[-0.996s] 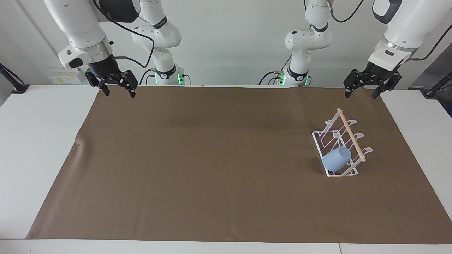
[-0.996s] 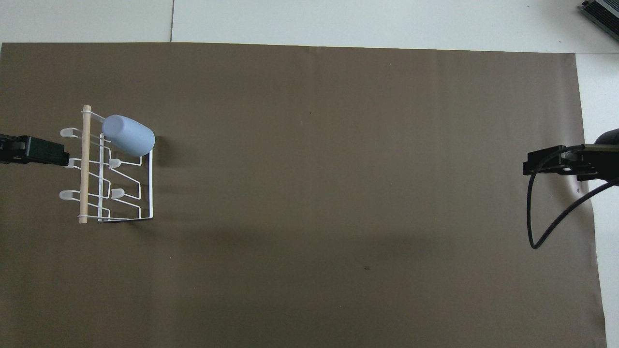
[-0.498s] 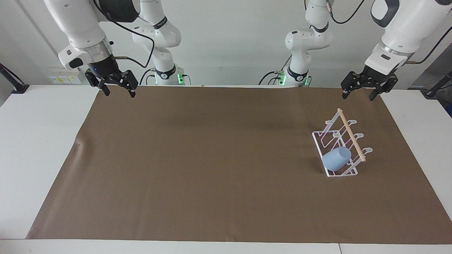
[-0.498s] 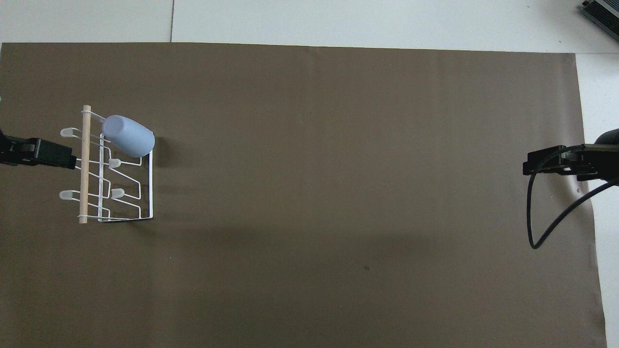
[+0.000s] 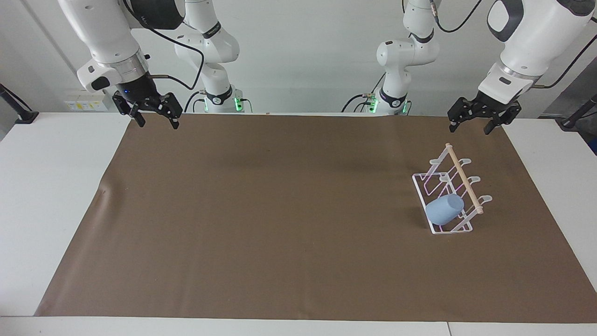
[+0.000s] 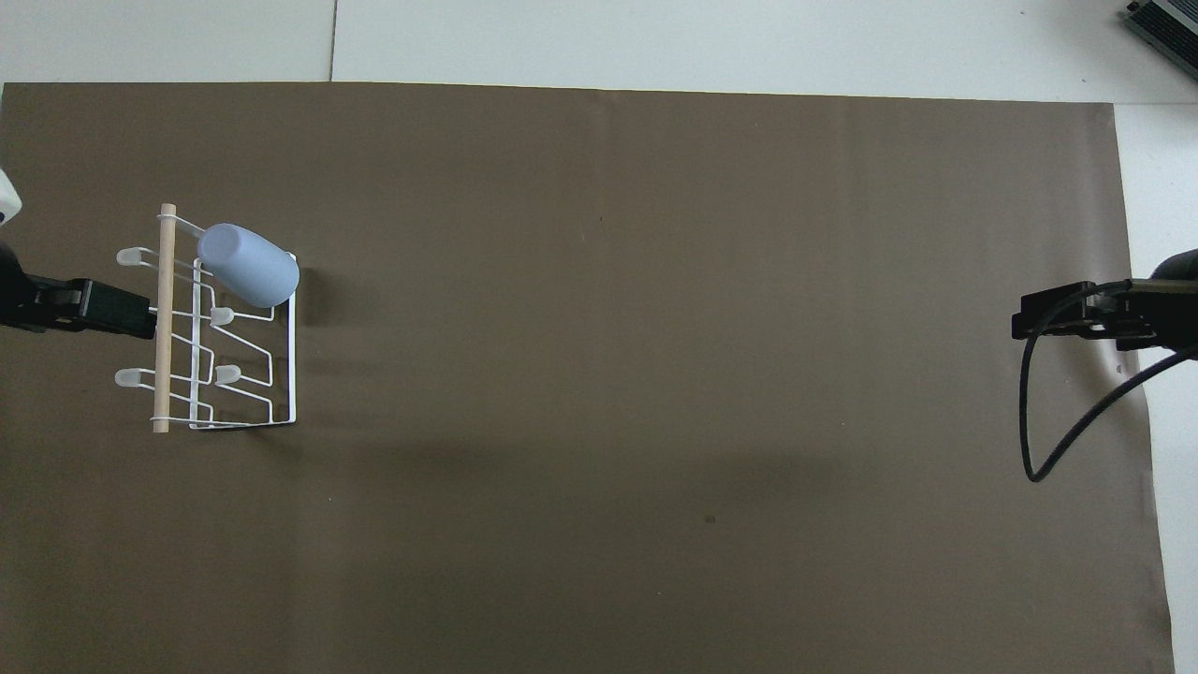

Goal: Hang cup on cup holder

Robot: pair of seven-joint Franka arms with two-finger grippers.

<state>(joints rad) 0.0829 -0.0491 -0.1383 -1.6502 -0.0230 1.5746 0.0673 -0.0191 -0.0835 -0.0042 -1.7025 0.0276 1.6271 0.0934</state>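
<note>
The light-blue cup (image 5: pixel 444 211) (image 6: pixel 248 264) rests tilted on a prong of the white wire cup holder (image 5: pixel 463 178) (image 6: pixel 165 318), at the rack's end farther from the robots. The rack stands on the brown mat toward the left arm's end of the table. My left gripper (image 5: pixel 469 129) (image 6: pixel 103 309) hangs open and empty in the air, well above the mat beside the rack's wooden dowel, touching nothing. My right gripper (image 5: pixel 157 124) (image 6: pixel 1025 323) waits open and empty above the mat's edge at the right arm's end.
A brown mat (image 5: pixel 280 210) covers most of the white table (image 5: pixel 46 186). A black cable (image 6: pixel 1058 440) loops down from the right gripper. A dark device (image 6: pixel 1165 23) lies at the table's corner farthest from the robots.
The left gripper has drifted slightly toward the rack's dowel and turned a little. The cup, the rack and the right arm have not moved.
</note>
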